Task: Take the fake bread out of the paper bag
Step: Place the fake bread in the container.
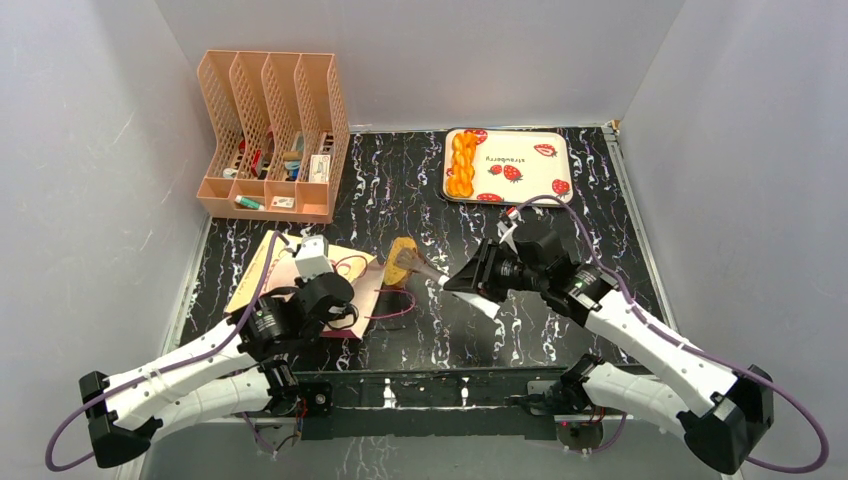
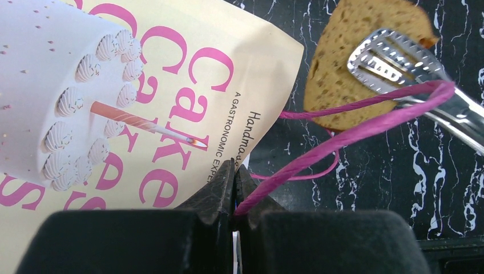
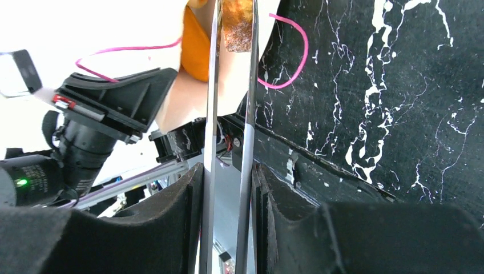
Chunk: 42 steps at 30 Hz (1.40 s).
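Your left jaws are pinched together on the purple cord handle (image 2: 342, 134) of the paper bag (image 2: 171, 85). The bag lies flat on the black marble table (image 1: 440, 340) with the cake picture facing up. From above, the left arm covers most of it, but the right wrist view shows something orange inside the bag.

Your right jaws are clamped on a pair of metal tongs (image 2: 394, 60). The tong tips are on a brownish bread slice (image 2: 348, 68), which is outside the bag, just past its corner. One tong blade lies across the face of the slice and the cord crosses in front of it. The slice is lifted off the table.

The braided loaf (image 1: 462, 165) is on the strawberry tray (image 1: 525, 145) at the far side, well apart from the bag. The peach file rack (image 1: 270, 130) stands far left, and the stuff in it is too small to make out.
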{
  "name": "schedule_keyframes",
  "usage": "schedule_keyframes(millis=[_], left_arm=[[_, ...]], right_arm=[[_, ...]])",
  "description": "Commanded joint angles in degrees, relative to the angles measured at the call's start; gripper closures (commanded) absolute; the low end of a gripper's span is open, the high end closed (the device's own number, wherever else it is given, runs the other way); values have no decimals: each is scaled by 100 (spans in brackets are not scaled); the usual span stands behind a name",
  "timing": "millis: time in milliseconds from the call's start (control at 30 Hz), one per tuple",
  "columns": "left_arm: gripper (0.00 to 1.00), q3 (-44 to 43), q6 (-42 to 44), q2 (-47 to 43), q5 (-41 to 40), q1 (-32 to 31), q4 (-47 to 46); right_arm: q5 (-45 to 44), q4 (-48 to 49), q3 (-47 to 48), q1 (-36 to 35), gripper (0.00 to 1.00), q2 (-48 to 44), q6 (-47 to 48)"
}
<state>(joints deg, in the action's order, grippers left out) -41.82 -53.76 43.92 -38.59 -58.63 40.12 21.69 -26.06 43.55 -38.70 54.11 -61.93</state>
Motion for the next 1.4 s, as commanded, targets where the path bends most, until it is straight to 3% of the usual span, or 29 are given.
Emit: schedule_keyframes(millis=[0, 300, 500, 900, 1367], left_arm=[[100, 90, -23, -33, -202, 10, 145], [100, 59, 538, -88, 28, 5, -77], [100, -56, 1481, -241, 714, 9, -591], [100, -843, 2886, 760, 3279, 17, -1302], [100, -1403, 3300, 1587, 4658, 18, -1707]], right_arm=[[-392, -213, 595, 49, 100, -300, 111], [-1299, -632, 1141, 128, 100, -350, 228], [-1736, -353, 1764, 544, 100, 384, 651], [-1057, 1607, 2018, 2796, 100, 2035, 710], [-1115, 3766, 2453, 3690, 100, 4297, 444]])
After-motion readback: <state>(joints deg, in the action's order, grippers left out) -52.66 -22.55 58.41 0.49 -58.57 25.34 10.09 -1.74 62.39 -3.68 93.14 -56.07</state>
